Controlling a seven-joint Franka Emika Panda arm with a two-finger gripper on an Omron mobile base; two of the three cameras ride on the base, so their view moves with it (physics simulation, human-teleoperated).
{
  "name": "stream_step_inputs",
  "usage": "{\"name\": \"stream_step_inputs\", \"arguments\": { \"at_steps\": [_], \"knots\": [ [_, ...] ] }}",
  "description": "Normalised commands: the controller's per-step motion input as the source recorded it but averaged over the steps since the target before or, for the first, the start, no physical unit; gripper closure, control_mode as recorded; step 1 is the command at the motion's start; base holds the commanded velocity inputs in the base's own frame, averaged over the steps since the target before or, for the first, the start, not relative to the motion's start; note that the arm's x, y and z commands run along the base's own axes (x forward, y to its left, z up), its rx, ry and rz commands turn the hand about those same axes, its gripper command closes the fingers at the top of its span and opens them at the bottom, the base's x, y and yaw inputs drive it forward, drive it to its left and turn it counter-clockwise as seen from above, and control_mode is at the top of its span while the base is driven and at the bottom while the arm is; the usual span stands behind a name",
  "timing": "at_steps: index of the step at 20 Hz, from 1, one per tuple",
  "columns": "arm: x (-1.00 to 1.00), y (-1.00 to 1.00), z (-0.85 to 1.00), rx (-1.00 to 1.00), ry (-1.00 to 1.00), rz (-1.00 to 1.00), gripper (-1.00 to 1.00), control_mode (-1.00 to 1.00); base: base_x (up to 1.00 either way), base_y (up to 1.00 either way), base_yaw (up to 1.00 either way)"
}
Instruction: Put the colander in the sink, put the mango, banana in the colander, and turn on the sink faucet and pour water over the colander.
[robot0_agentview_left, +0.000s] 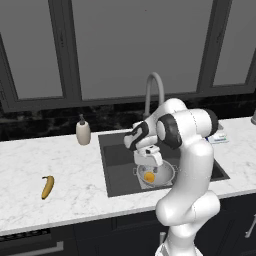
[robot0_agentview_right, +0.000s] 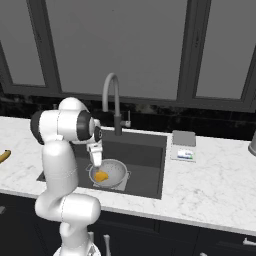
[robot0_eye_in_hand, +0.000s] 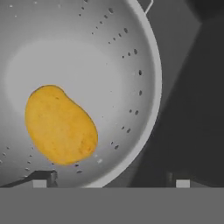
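- The mango (robot0_eye_in_hand: 60, 125) is lying loose in the colander (robot0_agentview_left: 165, 176), which is sitting in the sink (robot0_agentview_right: 145, 150) — the gripper (robot0_eye_in_hand: 111, 180) is hanging just above with its fingers (robot0_eye_in_hand: 43, 178) spread wide, holding nothing.
- The banana (robot0_agentview_left: 47, 186) is waiting on the bench (robot0_agentview_left: 65, 175), well apart to the left — likely light, soft and easily bruised, so I'd be pinching it gently across the middle of its curve.
- The bench is looking smooth, marbled and white; dark windows are running behind the faucet (robot0_agentview_right: 112, 100).

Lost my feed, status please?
Gripper open above colander. Mango in colander, in sink. Banana on counter.
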Motion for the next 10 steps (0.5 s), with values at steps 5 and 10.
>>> {"name": "stream_step_inputs", "arguments": {
  "at_steps": [5, 10],
  "knots": [
    [-0.49, 0.08, 0.48, -0.14, -0.03, -0.05, -1.00, -1.00, 0.00, 0.00, 0.00],
    [-0.65, 0.04, 0.53, -0.01, -0.15, 0.00, -1.00, -1.00, 0.00, 0.00, 0.00]
  ]
}}
